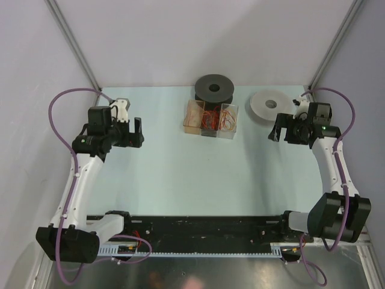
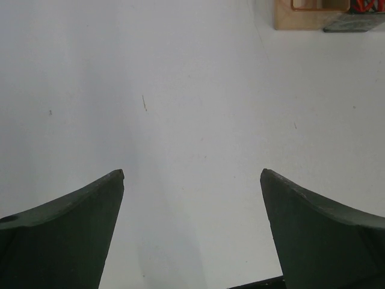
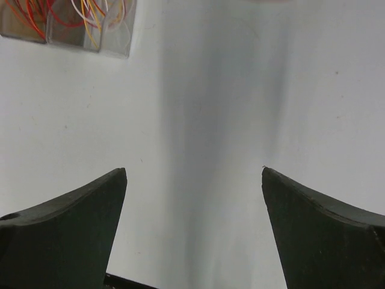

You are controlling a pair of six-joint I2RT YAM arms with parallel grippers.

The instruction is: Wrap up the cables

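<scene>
Thin cables (image 1: 212,119), mostly red and orange with a few yellow and pale strands (image 3: 84,11), lie coiled inside a clear compartment box (image 1: 186,123) at the back middle of the table. My left gripper (image 1: 139,133) hovers to the left of the box, pointing toward the back of the table. It is open, with only bare table between its fingers (image 2: 192,174). To the right of the box, my right gripper (image 1: 274,127) faces the back of the table and is also open and empty (image 3: 194,171). The box's corner (image 3: 117,36) shows at the top left of the right wrist view.
A black spool (image 1: 214,89) stands just behind the box. A flat grey spool (image 1: 269,105) lies at the back right, close to the right gripper. Grey walls close in the table on three sides. A black rail (image 1: 204,226) runs along the near edge.
</scene>
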